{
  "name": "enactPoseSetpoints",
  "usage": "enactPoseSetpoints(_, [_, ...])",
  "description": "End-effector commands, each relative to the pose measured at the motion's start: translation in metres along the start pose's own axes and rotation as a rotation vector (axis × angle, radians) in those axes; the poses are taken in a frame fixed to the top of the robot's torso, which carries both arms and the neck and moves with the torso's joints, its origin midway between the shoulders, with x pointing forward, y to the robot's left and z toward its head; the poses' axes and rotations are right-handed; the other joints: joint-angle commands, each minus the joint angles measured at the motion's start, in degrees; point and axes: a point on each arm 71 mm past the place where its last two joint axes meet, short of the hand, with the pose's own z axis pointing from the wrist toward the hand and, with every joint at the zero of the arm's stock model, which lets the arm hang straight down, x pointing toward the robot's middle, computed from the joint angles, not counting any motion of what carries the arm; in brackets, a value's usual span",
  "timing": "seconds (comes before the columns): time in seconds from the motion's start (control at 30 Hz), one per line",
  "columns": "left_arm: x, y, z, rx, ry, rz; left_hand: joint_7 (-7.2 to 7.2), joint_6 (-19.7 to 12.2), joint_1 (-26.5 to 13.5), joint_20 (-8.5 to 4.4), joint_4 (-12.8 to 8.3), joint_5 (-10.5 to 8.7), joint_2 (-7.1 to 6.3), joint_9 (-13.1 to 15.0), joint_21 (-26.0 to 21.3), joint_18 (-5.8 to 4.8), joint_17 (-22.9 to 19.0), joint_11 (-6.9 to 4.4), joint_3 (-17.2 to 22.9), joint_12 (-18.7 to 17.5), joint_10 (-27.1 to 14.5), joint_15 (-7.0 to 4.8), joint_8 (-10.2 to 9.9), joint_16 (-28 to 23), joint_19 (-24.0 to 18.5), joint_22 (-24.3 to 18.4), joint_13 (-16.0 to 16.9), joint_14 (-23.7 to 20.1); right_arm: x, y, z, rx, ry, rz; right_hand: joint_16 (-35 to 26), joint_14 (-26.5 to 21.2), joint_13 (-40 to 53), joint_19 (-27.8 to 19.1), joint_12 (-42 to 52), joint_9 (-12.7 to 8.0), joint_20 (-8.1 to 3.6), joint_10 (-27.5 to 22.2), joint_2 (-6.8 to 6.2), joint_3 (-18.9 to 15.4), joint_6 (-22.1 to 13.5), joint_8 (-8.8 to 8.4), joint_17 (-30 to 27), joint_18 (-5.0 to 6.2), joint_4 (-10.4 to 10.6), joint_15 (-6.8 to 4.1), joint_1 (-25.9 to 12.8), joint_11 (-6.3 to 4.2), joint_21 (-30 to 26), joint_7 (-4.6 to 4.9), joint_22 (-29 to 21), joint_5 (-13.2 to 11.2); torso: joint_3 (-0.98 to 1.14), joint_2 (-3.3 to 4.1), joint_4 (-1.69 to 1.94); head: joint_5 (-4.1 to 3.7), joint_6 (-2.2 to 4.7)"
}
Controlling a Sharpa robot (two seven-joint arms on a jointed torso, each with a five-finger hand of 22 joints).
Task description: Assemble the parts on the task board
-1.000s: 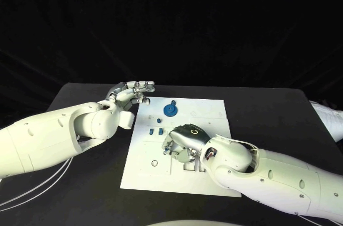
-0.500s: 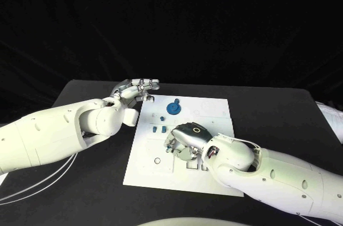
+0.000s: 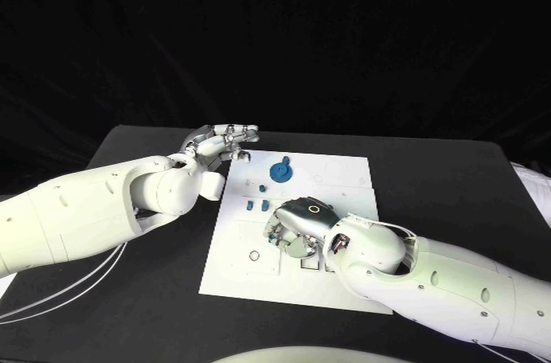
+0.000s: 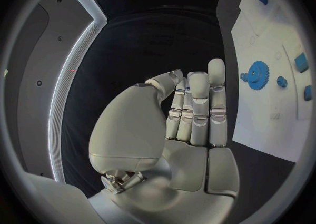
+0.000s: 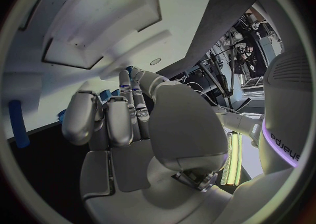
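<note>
The white task board lies in the middle of the black table. A blue gear sits near its far edge, with small blue parts just nearer; the left wrist view shows the gear and small parts too. My left hand hovers at the board's far left corner, fingers straight and together, holding nothing. My right hand is over the board's middle, knuckles up, fingers curled above it. Bits of blue peek between those fingers; whether they hold a part is hidden.
A dark ring mark and pale sockets lie on the board's near half, close to my right hand. A long blue part lies on the board beside my right hand. Black table surrounds the board.
The left hand has stayed in place at the board's far left corner. The right hand stays in place over the board's middle.
</note>
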Motion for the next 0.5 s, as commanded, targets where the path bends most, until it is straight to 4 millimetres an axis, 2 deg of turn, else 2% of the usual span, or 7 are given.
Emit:
enactPoseSetpoints(0.03, [0.0029, -0.0004, 0.0004, 0.004, 0.024, -0.002, -0.07, -0.4, -0.1, 0.03, 0.0, 0.03, 0.15, -0.1, -0.2, 0.6, -0.1, -0.04, -0.3, 0.4, -0.4, 0.0, 0.3, -0.1, 0.4, -0.1, 0.1, 0.0, 0.0075, -0.0009, -0.0013, 0.01, 0.056, -0.022, 0.2, 2.5, 0.0, 0.2, -0.2, 0.1, -0.19, 0.4, 0.28, -0.1, 0.4, 0.18, 0.0, 0.66, -0.4, -0.3, -0.2, 0.02, 0.1, 0.2, 0.0, 0.2, 0.0, -0.02, 0.01, 0.31, -0.21])
enactPoseSetpoints(0.37, [0.0028, -0.0003, 0.0003, 0.002, 0.026, -0.002, -0.07, -0.4, -0.1, 0.03, 0.0, 0.03, 0.15, -0.1, -0.2, 0.6, -0.1, -0.04, -0.3, 0.4, -0.4, 0.0, 0.3, -0.1, 0.4, -0.1, 0.1, 0.0, 0.0087, 0.0004, -0.0015, 0.018, 0.072, -0.033, 0.2, 2.5, -0.2, 0.1, -0.5, 0.1, -0.14, 0.1, -0.06, -0.6, 0.1, -0.08, -0.1, 0.67, -0.3, -0.17, -0.9, 0.19, 0.0, 0.31, -0.2, 0.1, -0.03, -0.03, 0.0, 0.42, -0.2])
enactPoseSetpoints(0.43, [0.0027, -0.0003, 0.0003, 0.001, 0.025, -0.002, -0.07, -0.4, -0.1, 0.03, 0.0, 0.03, 0.15, -0.1, -0.2, 0.6, -0.1, -0.04, -0.3, 0.4, -0.4, 0.0, 0.3, -0.1, 0.4, -0.1, 0.1, 0.0, 0.0084, -0.001, -0.0017, 0.033, 0.067, -0.042, 0.0, 2.4, -0.8, -0.1, -0.8, -0.3, 0.17, -2.1, -1.09, -1.6, -1.9, -1.16, -0.5, 0.72, 0.5, 0.42, -2.8, 0.77, -0.3, 0.93, -0.7, -0.2, -0.03, -0.04, -0.02, 0.44, -0.13])
enactPoseSetpoints(0.5, [0.0027, -0.0003, 0.0003, 0.001, 0.026, -0.002, -0.07, -0.4, -0.1, 0.03, 0.0, 0.03, 0.15, -0.1, -0.2, 0.6, -0.1, -0.04, -0.3, 0.4, -0.4, 0.0, 0.3, -0.1, 0.4, -0.1, 0.1, 0.0, 0.0072, -0.0023, -0.0019, 0.045, 0.049, -0.048, -0.3, 2.2, -1.7, -0.6, -0.7, -1.0, 0.63, -5.3, -2.25, -2.7, -4.4, -1.45, -1.0, 0.85, 1.1, 1.12, -4.2, 1.55, -0.9, 1.58, -1.5, -1.2, -0.03, -0.05, -0.04, 0.4, -0.11])
